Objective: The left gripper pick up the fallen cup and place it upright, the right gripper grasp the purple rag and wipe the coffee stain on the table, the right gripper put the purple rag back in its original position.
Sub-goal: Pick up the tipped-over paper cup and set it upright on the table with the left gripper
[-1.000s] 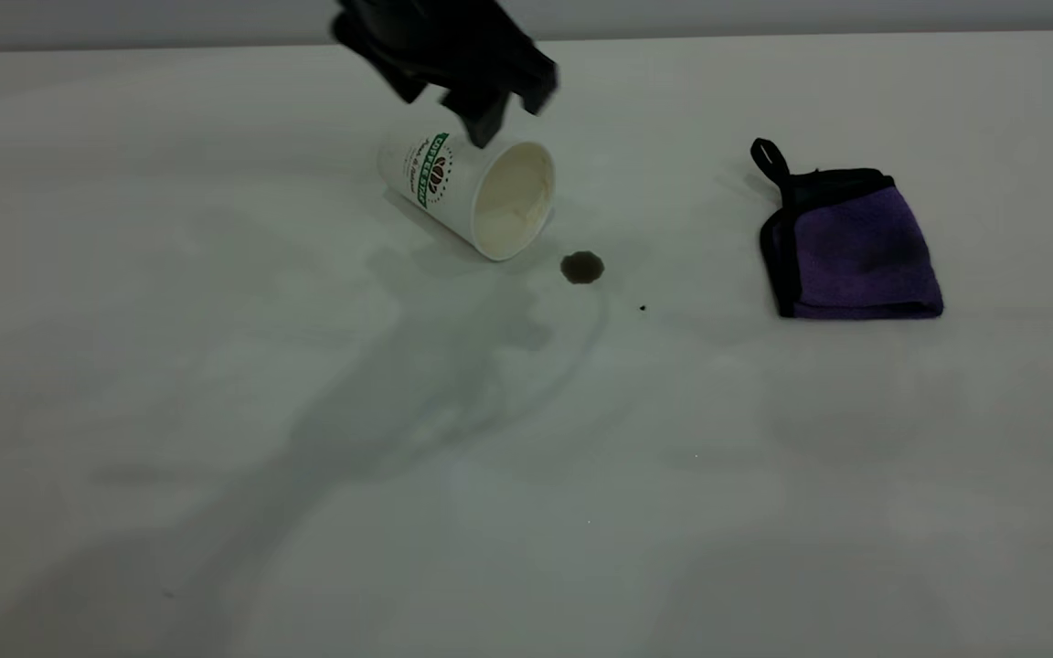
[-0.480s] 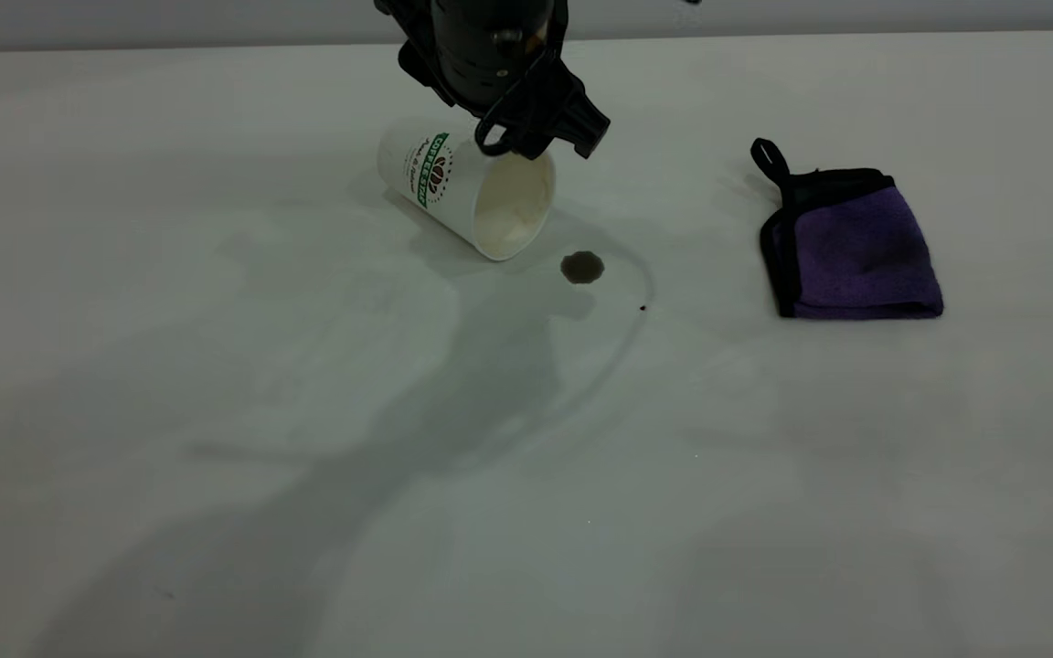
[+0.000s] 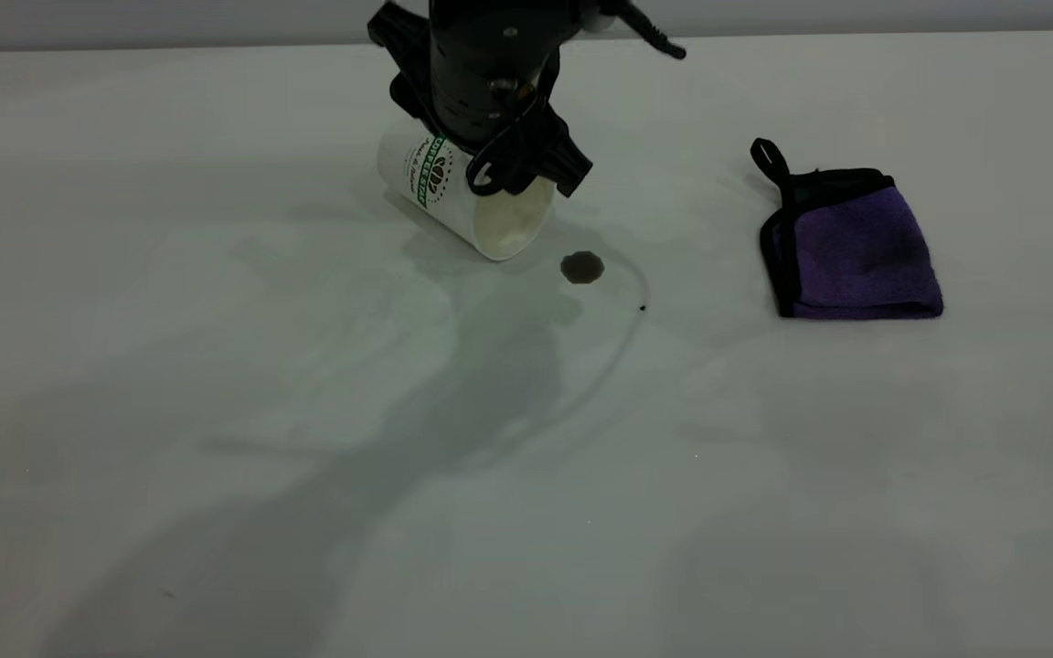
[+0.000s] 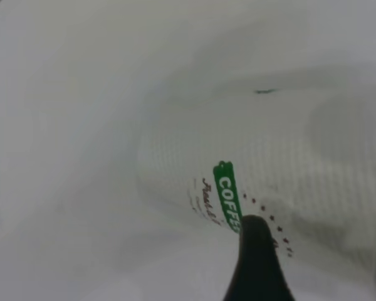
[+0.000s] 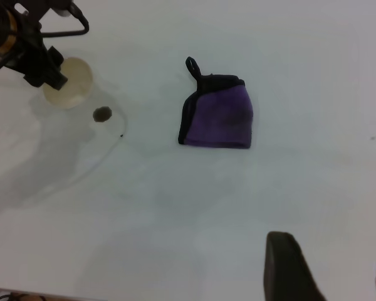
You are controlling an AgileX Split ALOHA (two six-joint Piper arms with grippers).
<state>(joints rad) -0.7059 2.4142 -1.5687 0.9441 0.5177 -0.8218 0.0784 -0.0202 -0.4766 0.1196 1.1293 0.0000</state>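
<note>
Now left gripper [image 3: 513, 169] lowered onto fallen cup [image 3: 453, 196], upper centre of frame, jaws straddling rim, grip unconfirmed. Coffee stain [image 3: 581, 267] unwiped. Purple rag [image 3: 856, 251] untouched, right. Right gripper [image 5: 326, 276] parked, jaws apart.

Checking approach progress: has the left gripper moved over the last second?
Yes. The left gripper has come down over the cup, toward its mouth; the coffee stain stayed put.
</note>
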